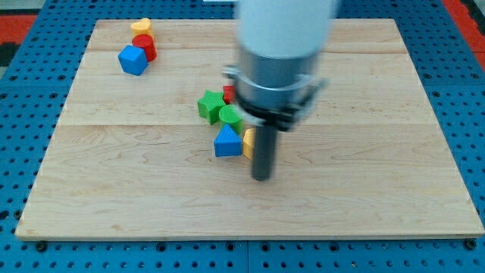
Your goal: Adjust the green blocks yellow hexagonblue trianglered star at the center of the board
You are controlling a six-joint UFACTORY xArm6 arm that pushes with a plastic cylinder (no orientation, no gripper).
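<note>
A cluster of blocks lies near the board's middle. A green star [210, 104] sits at its left, with a green round block [229, 116] touching it on the right. A blue triangle [226, 141] lies just below the green round block. A yellow hexagon [248, 141] touches the triangle's right side and is half hidden by my rod. A red star [229, 93] peeks out above the green blocks, mostly hidden by the arm. My tip [261, 177] rests on the board just below and right of the yellow hexagon.
At the view's top left stand a yellow heart-like block [141, 26], a red cylinder [145, 46] and a blue cube [132, 60], close together. The wooden board [364, 197] lies on a blue pegboard. The arm's grey body hides the board's top middle.
</note>
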